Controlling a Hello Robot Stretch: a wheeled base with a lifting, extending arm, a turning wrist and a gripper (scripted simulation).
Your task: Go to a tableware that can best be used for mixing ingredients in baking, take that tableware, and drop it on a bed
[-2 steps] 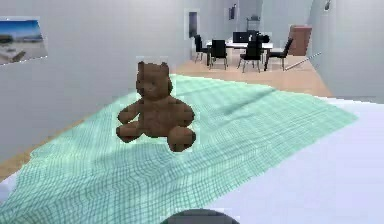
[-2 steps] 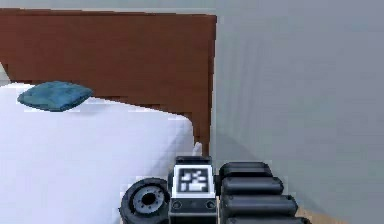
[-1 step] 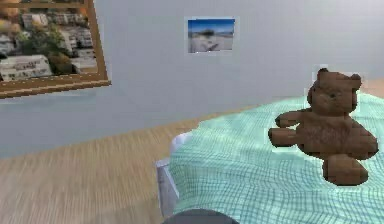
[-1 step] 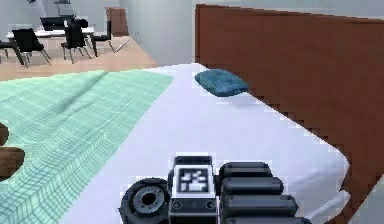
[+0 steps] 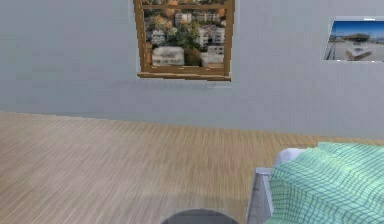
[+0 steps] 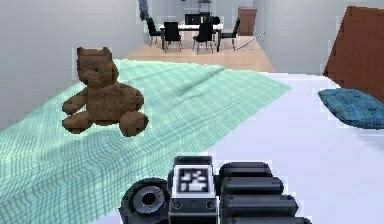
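Note:
A bed (image 6: 300, 150) with a white sheet spreads across the arm side view, a pale green checked blanket (image 6: 190, 95) over its left part. Its corner (image 5: 330, 185) also shows at the forward view's lower right. The arm's dark end with a white marked square (image 6: 192, 180) rises at the bottom edge over the bed. Left of the square is the gripper's dark body (image 6: 148, 200). I cannot make out its far end, so I cannot tell whether it holds anything.
A brown teddy bear (image 6: 100, 92) sits on the blanket, and a blue pillow (image 6: 352, 106) lies by the brown headboard (image 6: 358, 55). A dining table with black chairs (image 6: 192, 33) stands far behind. In the forward view, a window and a picture are on the wall above bare wood floor (image 5: 110, 165).

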